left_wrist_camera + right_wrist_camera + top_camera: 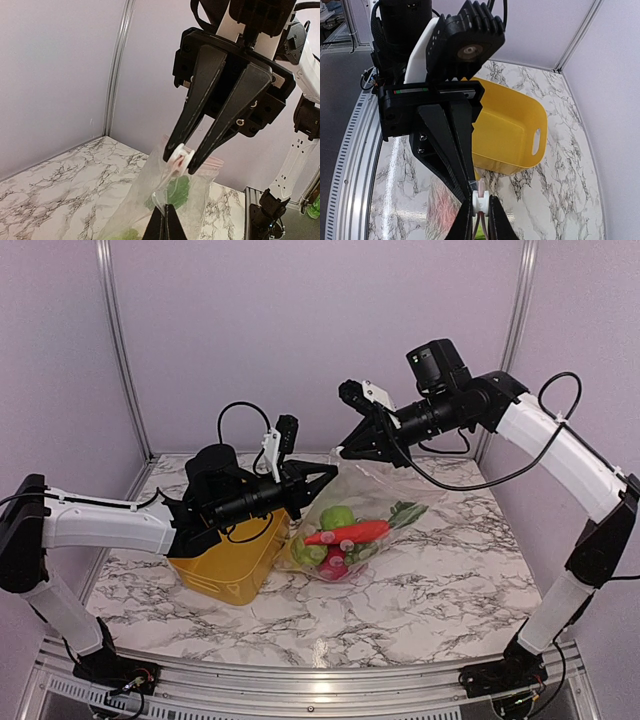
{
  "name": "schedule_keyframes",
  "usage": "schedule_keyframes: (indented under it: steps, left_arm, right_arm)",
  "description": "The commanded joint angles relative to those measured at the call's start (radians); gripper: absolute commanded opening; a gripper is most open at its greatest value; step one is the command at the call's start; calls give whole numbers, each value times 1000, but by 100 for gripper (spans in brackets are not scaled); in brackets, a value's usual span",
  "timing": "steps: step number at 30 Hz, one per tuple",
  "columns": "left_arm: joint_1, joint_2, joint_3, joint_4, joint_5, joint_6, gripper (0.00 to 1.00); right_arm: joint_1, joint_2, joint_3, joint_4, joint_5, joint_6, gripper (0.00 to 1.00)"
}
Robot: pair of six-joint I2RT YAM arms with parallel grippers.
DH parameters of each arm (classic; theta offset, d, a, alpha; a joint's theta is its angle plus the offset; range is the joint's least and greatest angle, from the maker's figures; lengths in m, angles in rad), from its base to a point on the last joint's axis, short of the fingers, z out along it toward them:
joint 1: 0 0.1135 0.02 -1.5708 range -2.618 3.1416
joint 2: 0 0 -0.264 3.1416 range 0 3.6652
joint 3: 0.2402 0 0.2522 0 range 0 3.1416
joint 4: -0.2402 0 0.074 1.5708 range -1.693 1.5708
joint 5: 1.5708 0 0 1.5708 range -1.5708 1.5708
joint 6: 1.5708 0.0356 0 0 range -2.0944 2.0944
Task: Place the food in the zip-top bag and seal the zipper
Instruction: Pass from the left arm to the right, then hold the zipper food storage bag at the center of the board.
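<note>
At 12 o'clock: zip-top bag [385, 498], food [345, 535] inside
Left end effector [330, 471]: gripping zip-top bag
Right end effector [344, 452]: pinching zipper [177, 153]

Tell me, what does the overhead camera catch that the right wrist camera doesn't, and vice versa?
Only the overhead view plainly shows the food, red and green pieces lying inside the zip-top bag, and both arms whole. Only the right wrist view shows the hollow inside of the yellow bin with its handle slot, and a small white piece at the zipper pinched between the right gripper's fingers. Both show the left gripper closed on the bag's mouth, the bin and the marble table.
</note>
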Motion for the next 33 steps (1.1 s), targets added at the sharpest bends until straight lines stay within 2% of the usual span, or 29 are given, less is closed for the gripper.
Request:
schedule_keyframes:
  steps: [1, 3, 6, 7, 18, 22, 27, 29, 33]
  left_arm:
    - [-5, -20, 31, -18, 16, 15, 0]
    - [-5, -20, 33, -22, 17, 18, 0]
    - [-5, -19, 42, -41, 24, 33, 18]
    - [-5, -17, 47, -49, 30, 42, 20]
    - [-3, 3, 105, -127, 31, 125, 16]
    - [-3, 10, 122, -149, 9, 142, 29]
    - [0, 6, 167, -275, -28, 198, 34]
    - [4, -7, 154, -269, -6, 230, 32]
    - [17, -5, 169, -303, 43, 269, 23]
  right_arm:
    - [12, 21, 34, -5, 15, 8, 8]
    - [12, 27, 40, -11, 26, 13, 3]
    - [12, 35, 57, -29, 25, 12, 0]
    - [11, 36, 61, -35, 23, 11, 0]
    - [16, 27, 72, -86, 13, -3, 0]
    - [15, 25, 76, -100, 9, -1, 0]
    - [16, 24, 95, -116, 13, 1, 0]
    - [16, 23, 97, -121, 12, -2, 0]
    - [15, 29, 97, -126, 5, -3, 0]
